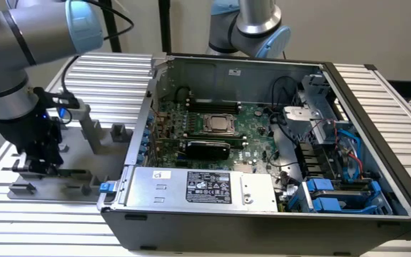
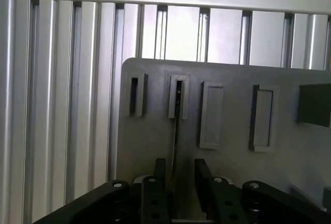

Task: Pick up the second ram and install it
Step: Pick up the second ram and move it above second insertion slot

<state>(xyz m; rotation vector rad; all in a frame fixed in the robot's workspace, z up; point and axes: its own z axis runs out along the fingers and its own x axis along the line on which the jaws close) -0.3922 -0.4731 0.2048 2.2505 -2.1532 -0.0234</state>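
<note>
The hand point(image 2: 180, 166) straddles the ram point(image 2: 176, 125), fingers apart. The ram stands nearer one finger; closing could tilt it in its fixture point(image 2: 150, 146).

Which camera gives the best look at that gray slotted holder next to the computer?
The wrist view: the gray holder lies close up, its slots plain, the second ram standing edge-on between the open jaws. The exterior view shows it at that view's left, partly behind the arm.

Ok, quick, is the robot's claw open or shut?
Gripper: open, straddling the long thin ram stick standing in the gray plastic fixture, not clamping it.
</note>
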